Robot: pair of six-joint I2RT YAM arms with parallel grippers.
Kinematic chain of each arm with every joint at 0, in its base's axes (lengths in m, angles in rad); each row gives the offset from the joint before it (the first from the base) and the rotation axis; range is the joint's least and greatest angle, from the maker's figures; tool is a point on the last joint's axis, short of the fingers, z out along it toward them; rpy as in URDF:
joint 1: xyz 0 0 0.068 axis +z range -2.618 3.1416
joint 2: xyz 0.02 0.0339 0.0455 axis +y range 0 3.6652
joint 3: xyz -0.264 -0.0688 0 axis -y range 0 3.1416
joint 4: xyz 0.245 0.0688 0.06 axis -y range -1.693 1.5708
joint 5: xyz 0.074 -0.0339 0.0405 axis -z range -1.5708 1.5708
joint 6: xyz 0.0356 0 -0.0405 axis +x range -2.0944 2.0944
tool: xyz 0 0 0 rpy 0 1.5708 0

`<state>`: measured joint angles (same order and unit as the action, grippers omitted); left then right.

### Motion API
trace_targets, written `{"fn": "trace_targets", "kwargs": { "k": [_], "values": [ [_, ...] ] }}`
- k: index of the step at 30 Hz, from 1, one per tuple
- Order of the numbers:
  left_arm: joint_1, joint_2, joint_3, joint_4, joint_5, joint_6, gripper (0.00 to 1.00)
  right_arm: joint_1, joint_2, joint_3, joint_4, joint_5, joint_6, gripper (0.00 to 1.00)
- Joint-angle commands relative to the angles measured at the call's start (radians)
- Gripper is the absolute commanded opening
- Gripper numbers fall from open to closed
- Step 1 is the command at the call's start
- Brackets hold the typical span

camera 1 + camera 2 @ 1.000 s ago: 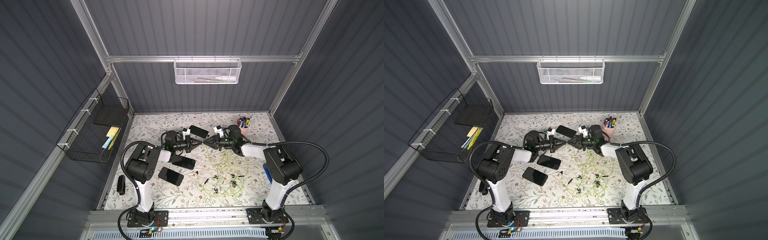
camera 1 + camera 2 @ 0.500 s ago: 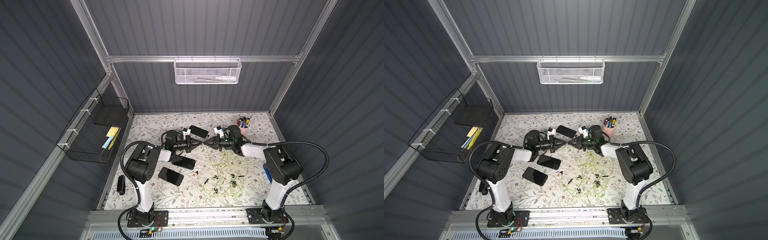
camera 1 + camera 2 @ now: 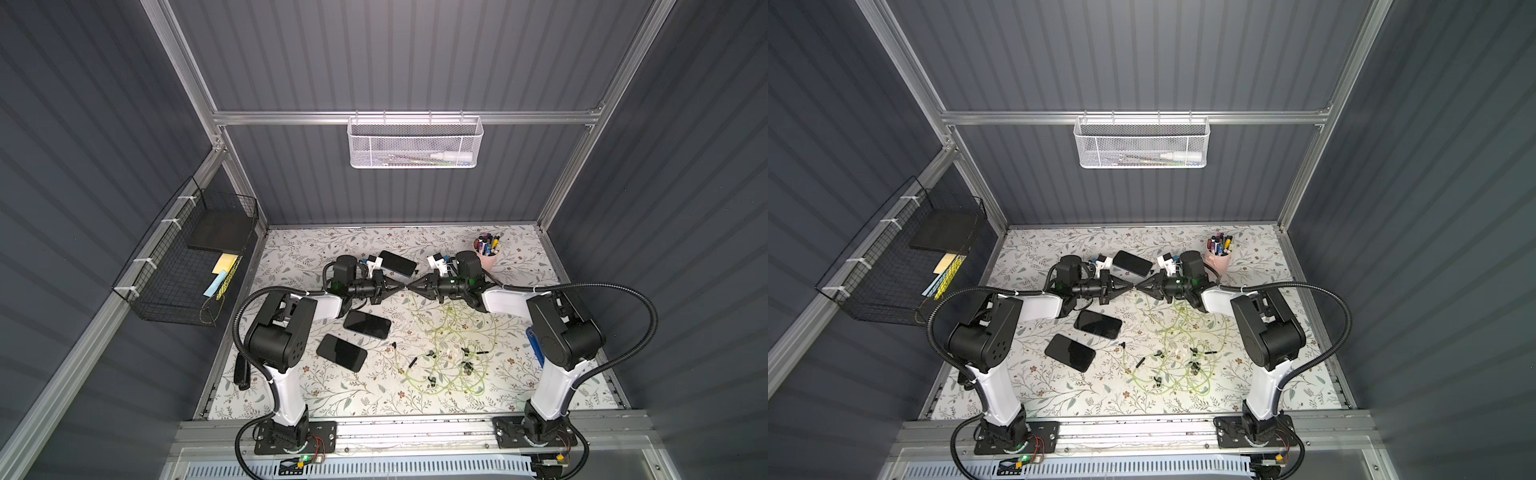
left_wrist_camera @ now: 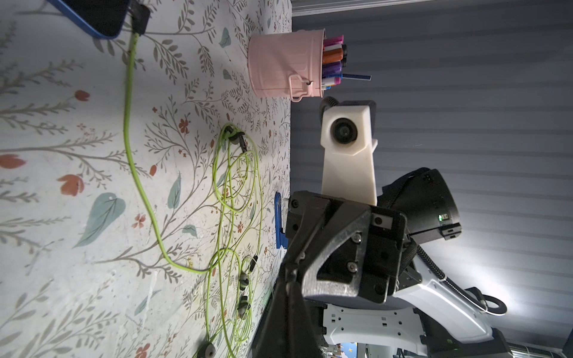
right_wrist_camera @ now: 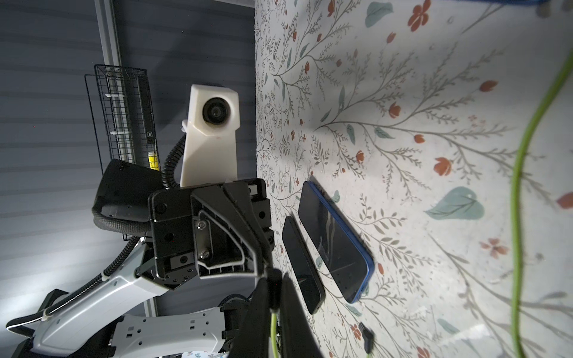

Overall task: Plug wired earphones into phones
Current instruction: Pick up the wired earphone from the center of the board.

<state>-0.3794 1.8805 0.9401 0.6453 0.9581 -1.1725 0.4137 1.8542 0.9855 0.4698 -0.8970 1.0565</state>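
Meeting tip to tip above the middle of the bench, our left pincer is clamped shut while the right pincer narrowly nips an earphone cable. We judge it a handover to regrip nearer the plug.

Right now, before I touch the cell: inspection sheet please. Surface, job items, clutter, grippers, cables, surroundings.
Surface: floral tabletop, flat; damage: nothing seen.
Job's things: three phones lie flat, one at the back, two nearer the left arm; earphones tangled right of centre.
Clutter: pink pen cup; blue object by the right arm; black oblong device beside the left arm's base.
Grippers: left gripper shut; right gripper pinching a green cable; raised, tip to tip.
Cables: ribbed hoses loop off both arms.
Surroundings: white mesh basket on the back rail; black wire basket on the side wall.
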Motion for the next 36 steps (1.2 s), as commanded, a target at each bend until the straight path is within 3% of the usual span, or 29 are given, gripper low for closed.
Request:
{"fn": "trace_targets", "kwargs": {
  "k": [1,5,27,32,36],
  "values": [
    [-0.011,-0.020,0.023,-0.031,0.000,0.030,0.00,0.013,-0.013,-0.001,0.037,-0.023,-0.002,0.20],
    [-0.012,-0.023,0.018,-0.029,-0.001,0.029,0.00,0.016,-0.004,-0.001,0.051,-0.025,0.009,0.22],
    [-0.016,-0.016,0.014,-0.026,-0.013,0.024,0.00,0.023,-0.010,-0.001,0.021,-0.012,-0.009,0.06],
    [-0.010,-0.063,0.045,-0.239,-0.063,0.106,0.35,0.020,-0.026,-0.007,-0.009,0.011,-0.033,0.05],
    [-0.002,-0.139,0.155,-0.700,-0.236,0.270,0.61,0.006,-0.055,-0.032,-0.028,0.036,-0.051,0.05]
  ]
}}
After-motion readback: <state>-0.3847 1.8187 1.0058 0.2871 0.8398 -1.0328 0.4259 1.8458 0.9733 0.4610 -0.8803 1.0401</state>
